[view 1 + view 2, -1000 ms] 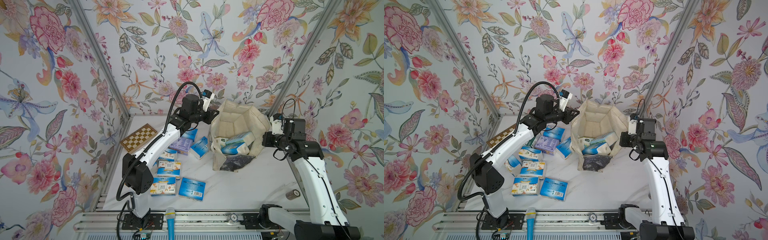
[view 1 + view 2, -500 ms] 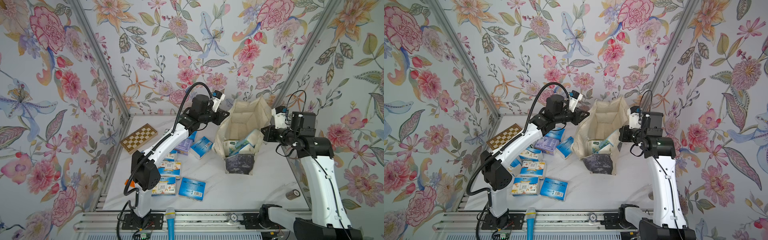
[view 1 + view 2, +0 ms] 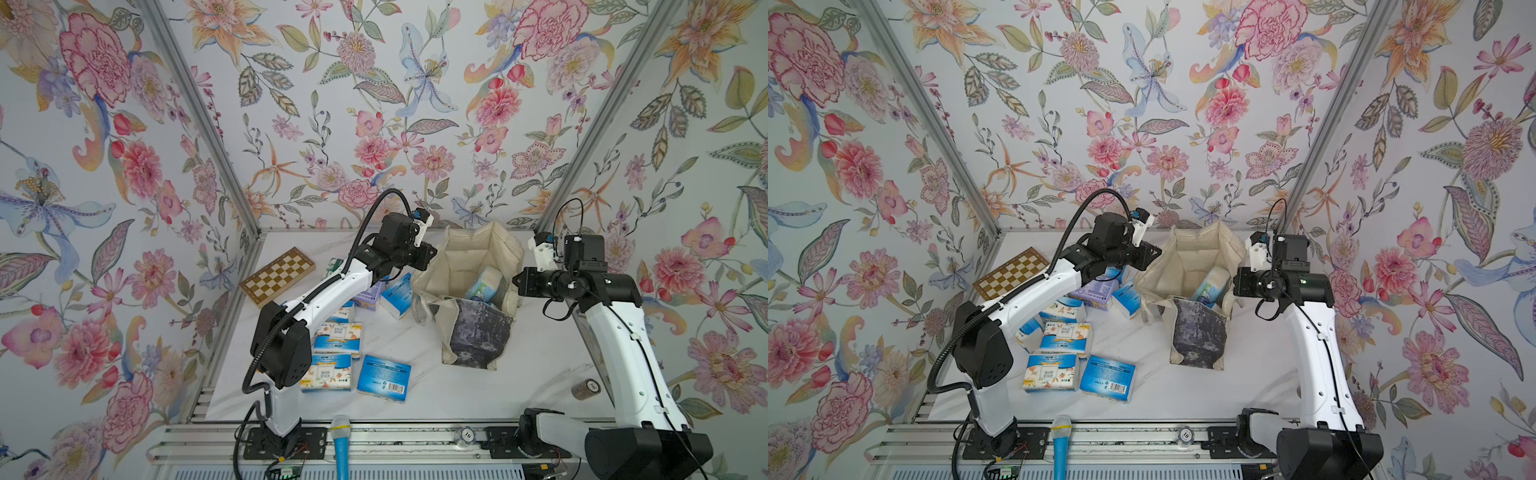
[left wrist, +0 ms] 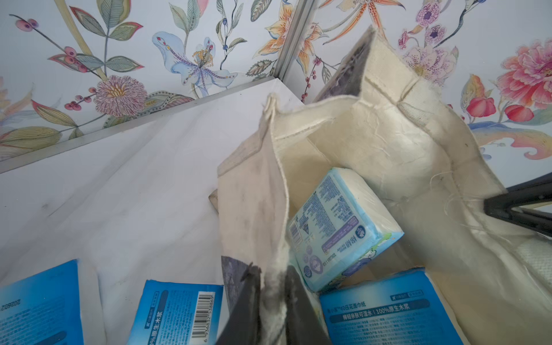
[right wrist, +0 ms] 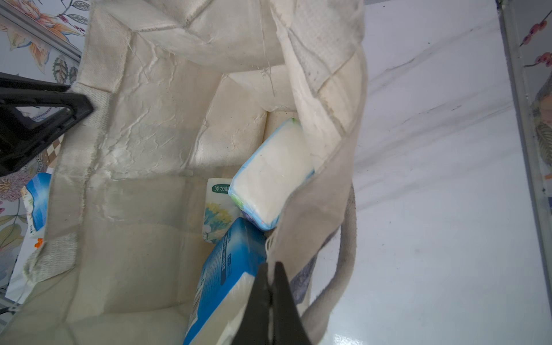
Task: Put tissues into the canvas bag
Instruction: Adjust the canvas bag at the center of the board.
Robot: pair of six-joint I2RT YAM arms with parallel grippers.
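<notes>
The cream canvas bag (image 3: 469, 257) (image 3: 1187, 257) stands open at mid-table, its dark grey print (image 3: 478, 332) facing the front. My left gripper (image 3: 430, 251) (image 4: 273, 271) holds the bag's left rim. On the opposite rim my right gripper (image 3: 517, 282) (image 5: 271, 265) is shut on the cloth. Tissues lie inside: a light-blue pack (image 4: 337, 227), a blue pack (image 5: 227, 277) and a green-white one (image 5: 219, 209). More tissues lie left of the bag, among them a blue pack (image 3: 384, 378), cartoon-printed packs (image 3: 326, 374) and a lavender pack (image 3: 370, 295).
A wooden chessboard (image 3: 277, 276) lies at the back left. At the front rail there is a blue microphone (image 3: 340, 440) and a small round disc (image 3: 467, 435). A small cylinder (image 3: 585, 388) lies at the table's right edge, beside my right arm.
Both arms have come down with the bag's rim in their grip. The bag has gone from slumped and wide to upright, and the packs inside have shifted.
</notes>
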